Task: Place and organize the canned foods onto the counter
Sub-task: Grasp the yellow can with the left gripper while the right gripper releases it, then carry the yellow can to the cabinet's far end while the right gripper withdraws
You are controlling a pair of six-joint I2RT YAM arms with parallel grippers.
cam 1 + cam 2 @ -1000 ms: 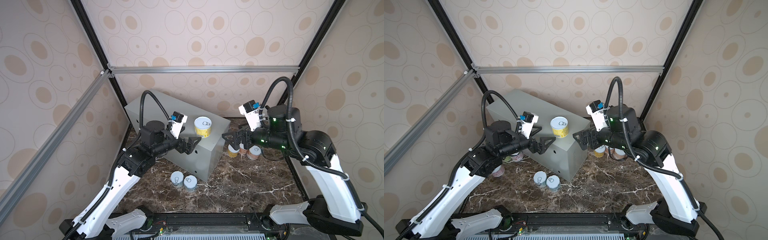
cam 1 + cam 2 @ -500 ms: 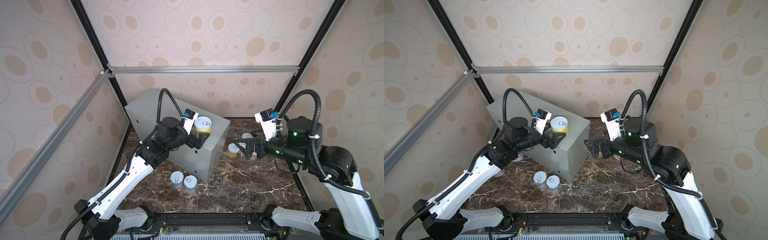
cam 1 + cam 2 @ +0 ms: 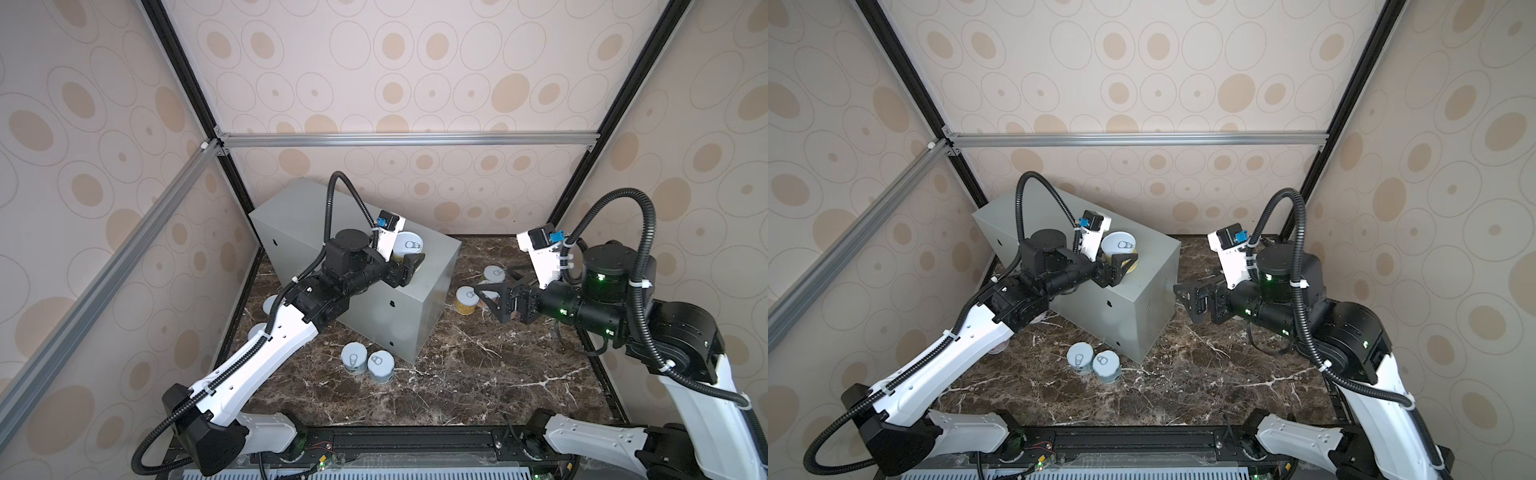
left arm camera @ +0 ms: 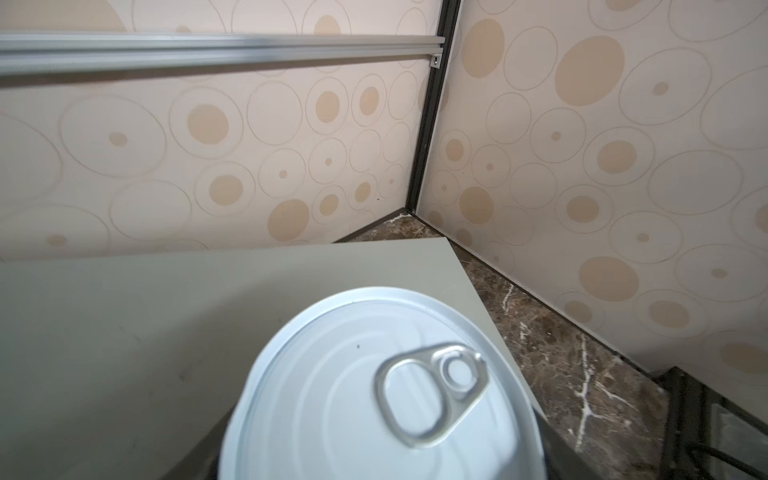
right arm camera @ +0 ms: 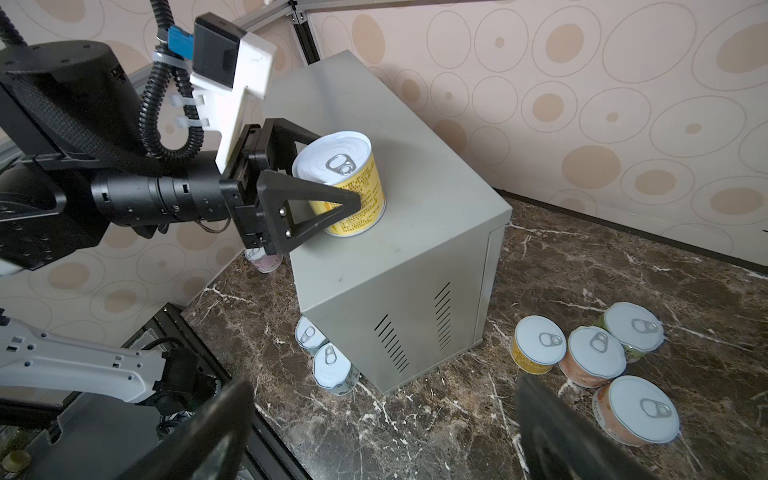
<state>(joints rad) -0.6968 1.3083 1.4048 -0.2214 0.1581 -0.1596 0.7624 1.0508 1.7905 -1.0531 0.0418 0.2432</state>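
Item: yellow can, on counter, right end; L pincer clamped on it. R pincer apart, over floor.

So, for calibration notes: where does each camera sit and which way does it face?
Top views: high up front, looking down on the counter, left arm and right arm.
Left wrist: above the yellow can, facing the far corner; its fingers barely show.
Right wrist: facing the left gripper; own open fingers show.
Shared: both wrist views show that can.

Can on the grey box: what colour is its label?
Yellow label on the can; best seen in the right wrist view.
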